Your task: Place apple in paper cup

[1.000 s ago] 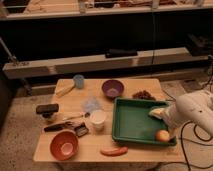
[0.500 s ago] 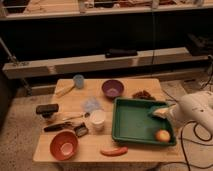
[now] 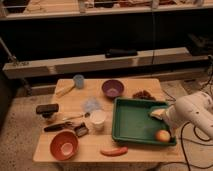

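Camera view: the white arm (image 3: 196, 111) is reaching in from the right over the green tray (image 3: 134, 125). The gripper (image 3: 158, 114) is hanging at the tray's right side, just behind the apple (image 3: 162, 135) and apart from it. The gripper is spread. The apple is lying in the tray's front-right corner, close to both walls. The paper cup (image 3: 97, 120) is standing upright on the desk (image 3: 145, 85), just left of the tray; can't tell if it's touching the tray. An orange bowl (image 3: 64, 145) is sitting near the cup to its front-left, and a sausage (image 3: 114, 151) is lying in front of the tray.

Step in hand looks like the reach for the apple, with the grasp not yet made. To do it well:
- Be coming straight down from above, since the corner walls are crowding any side approach.
- Be turning the gripper diagonal to the corner so neither side is hitting a wall.
- Be gripping across the apple's widest part; it's round and likely rolling if nudged.
- Be lifting clear of the tray rim before going left.
- Be centring carefully over the cup. The apple looks nearly as wide as the opening, and the cup is probably light and tipping easily.
- Be letting go low.
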Action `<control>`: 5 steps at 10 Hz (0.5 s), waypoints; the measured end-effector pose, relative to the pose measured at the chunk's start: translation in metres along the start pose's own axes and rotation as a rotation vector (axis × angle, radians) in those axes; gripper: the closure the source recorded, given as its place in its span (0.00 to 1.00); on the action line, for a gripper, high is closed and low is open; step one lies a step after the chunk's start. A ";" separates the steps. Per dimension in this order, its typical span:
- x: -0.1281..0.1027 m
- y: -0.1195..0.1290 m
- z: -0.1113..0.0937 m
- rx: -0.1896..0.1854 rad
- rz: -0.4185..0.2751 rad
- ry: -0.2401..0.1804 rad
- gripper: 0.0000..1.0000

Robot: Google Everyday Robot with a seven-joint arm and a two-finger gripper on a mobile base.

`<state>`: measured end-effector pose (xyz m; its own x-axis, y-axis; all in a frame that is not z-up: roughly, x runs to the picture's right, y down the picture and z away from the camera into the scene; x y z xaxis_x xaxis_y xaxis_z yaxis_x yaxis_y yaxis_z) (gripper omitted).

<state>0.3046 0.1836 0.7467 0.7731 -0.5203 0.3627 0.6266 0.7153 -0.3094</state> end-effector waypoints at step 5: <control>-0.012 0.002 0.015 -0.016 -0.018 -0.025 0.20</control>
<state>0.2955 0.1979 0.7547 0.7590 -0.5210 0.3904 0.6421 0.6983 -0.3163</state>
